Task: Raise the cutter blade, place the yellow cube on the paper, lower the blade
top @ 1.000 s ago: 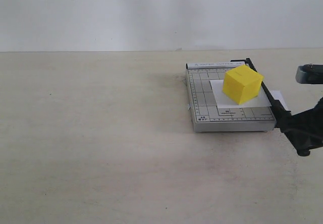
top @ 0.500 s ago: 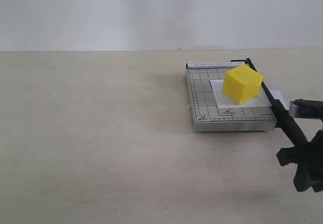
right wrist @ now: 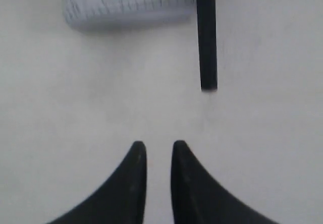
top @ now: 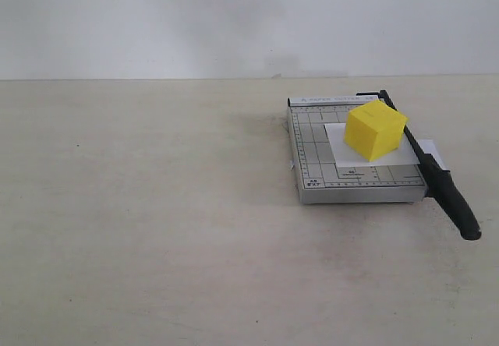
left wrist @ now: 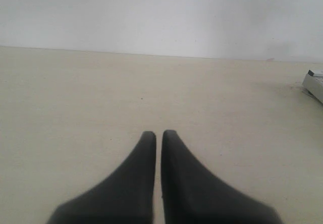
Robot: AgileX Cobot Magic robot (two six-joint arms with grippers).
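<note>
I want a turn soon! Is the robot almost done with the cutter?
It looks finished. The cube sits on the paper, and the blade is down flat. Nothing is in hand: the right fingers are clear of the blade and hold nothing. Nothing seems left.

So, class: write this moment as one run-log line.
yellow cube: on paper | cutter blade: down | left fingers: shut | right fingers: slightly apart, empty

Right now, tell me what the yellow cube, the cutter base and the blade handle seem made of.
Yellow cube: probably plastic, matte; even bright colour, crisp edges. Cutter base: grey, satin, printed grid; metal or plastic, can't tell. Blade handle: black, matte, rounded; likely plastic or rubber.
</note>
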